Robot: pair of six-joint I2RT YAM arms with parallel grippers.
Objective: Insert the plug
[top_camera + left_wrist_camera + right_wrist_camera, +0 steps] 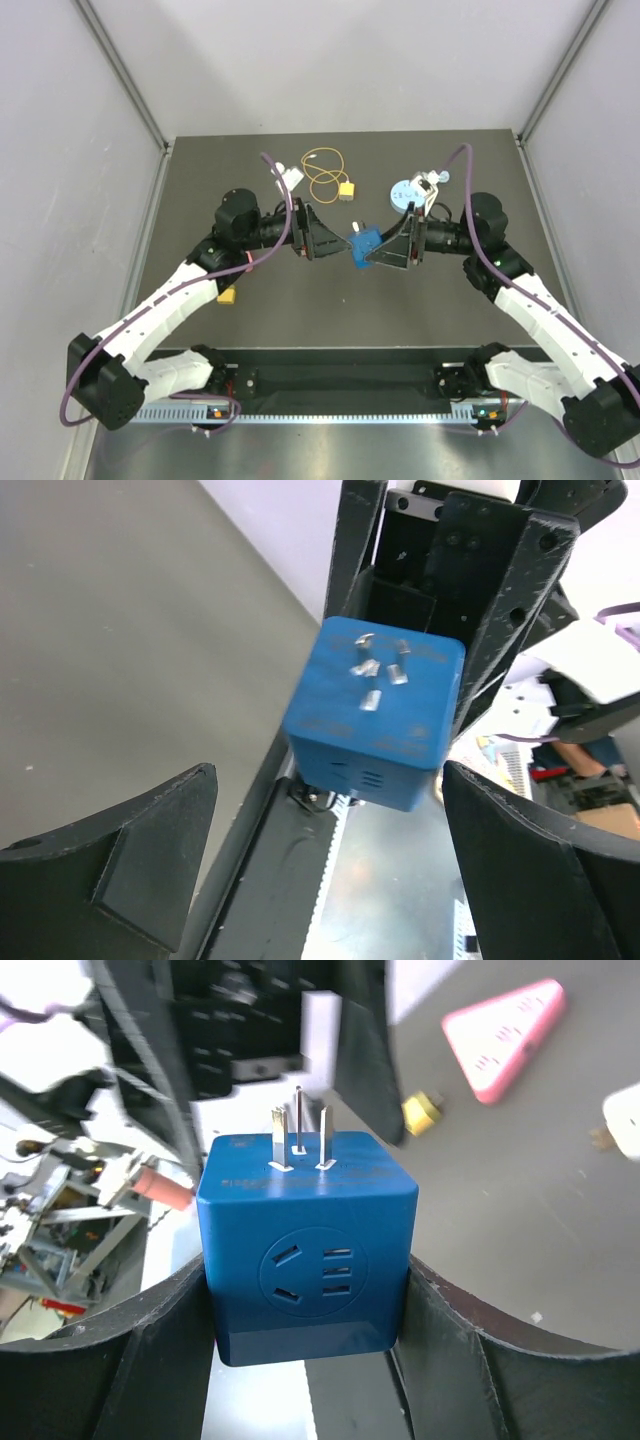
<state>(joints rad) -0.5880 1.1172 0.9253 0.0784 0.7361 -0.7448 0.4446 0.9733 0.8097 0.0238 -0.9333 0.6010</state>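
now pinching the blue adapter cube in the right gripper, with the left gripper spread empty just beside it. leaves the plug lying on the bench beyond; may snag its looped wire reaching over.

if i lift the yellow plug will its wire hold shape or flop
Likely flops: the wire is thin and lies in loose loops, so it should trail behind the plug. The plug is small and squarish, so probably light and apt to slide, not roll.
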